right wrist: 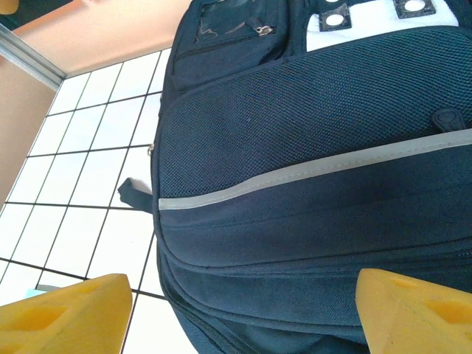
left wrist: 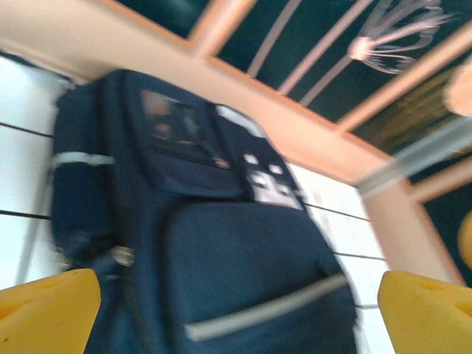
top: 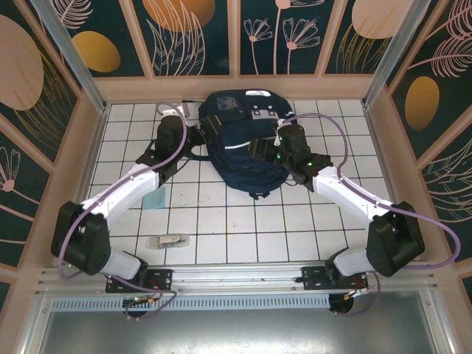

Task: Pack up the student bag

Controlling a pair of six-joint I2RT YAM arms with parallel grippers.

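Flanking student bag [top: 234,147], both spread: left pincer [top: 199,135] beside its left edge, right pincer [top: 258,150] above its front.

Left hand [left wrist: 236,316], fingers [left wrist: 44,313] parted, faces blurred student bag [left wrist: 243,251].

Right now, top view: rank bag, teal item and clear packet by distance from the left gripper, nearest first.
From the left gripper:
1. bag: right beside it, far middle of the table.
2. teal item: closer to the bases, beside the left arm.
3. clear packet: closest to the near edge, left of centre.
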